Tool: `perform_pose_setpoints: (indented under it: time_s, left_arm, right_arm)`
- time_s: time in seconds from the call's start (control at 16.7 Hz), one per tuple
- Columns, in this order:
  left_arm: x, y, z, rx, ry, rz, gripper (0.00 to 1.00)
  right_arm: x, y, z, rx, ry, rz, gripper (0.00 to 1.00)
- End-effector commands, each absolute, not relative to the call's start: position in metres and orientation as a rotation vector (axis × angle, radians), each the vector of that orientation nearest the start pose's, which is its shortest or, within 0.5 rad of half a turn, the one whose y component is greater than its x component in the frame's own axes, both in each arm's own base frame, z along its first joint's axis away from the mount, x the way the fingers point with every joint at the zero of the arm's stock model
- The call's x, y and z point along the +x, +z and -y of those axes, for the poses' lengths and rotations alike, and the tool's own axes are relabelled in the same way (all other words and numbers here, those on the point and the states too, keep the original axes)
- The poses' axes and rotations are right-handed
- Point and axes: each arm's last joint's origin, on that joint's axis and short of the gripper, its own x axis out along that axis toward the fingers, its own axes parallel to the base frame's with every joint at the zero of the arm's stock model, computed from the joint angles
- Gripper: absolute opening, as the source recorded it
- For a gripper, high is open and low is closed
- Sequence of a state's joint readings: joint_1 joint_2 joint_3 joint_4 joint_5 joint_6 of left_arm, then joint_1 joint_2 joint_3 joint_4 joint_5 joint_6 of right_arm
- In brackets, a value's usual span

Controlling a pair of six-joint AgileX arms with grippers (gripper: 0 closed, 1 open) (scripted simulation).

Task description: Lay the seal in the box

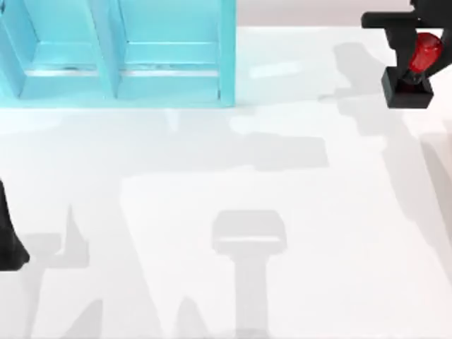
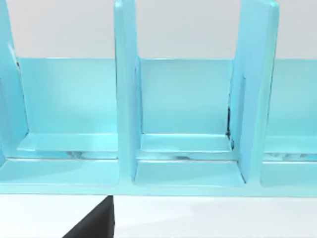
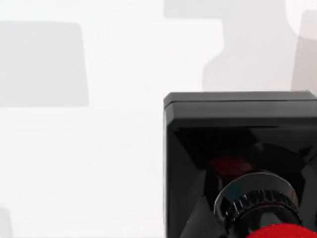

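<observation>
White table [image 1: 296, 233] | seal [image 1: 413, 74] far right w/ right end effector [image 1: 417, 42] | box [image 1: 120, 56] top-left

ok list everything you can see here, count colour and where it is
seal: one, black square base with a glossy red knob, at the top view's far right near the back edge, next to the right gripper
box: one, light blue, split by upright dividers into open compartments, at the back left of the table; nothing lies in the compartments seen from the left wrist view
table: one, white, under everything, crossed by grey shadows
left arm: one, black, at the top view's left edge, parked
right gripper: one, black, at the top view's upper right corner, at the seal's red knob
</observation>
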State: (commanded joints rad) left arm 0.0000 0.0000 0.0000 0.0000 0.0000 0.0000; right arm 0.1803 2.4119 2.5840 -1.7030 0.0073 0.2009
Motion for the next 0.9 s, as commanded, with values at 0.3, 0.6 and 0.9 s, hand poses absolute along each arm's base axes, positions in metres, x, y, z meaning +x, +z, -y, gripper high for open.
perform_pose_setpoints:
  time_s: [0.3,0.6,0.9]
  left_arm:
    - [0.106,0.160,0.001,0.000,0.000,0.000,1.00]
    - [0.106,0.160,0.001,0.000,0.000,0.000,1.00]
    - [0.106,0.160,0.001,0.000,0.000,0.000,1.00]
  right_arm:
    - [0.414,0.284,0.037,0.001,-0.016,-1.586,0.00]
    - [0.344,0.287,0.126,-0.001,-0.016,-1.594,0.00]
    - [0.319,0.291,0.146,-0.007,-0.022,-1.574,0.00]
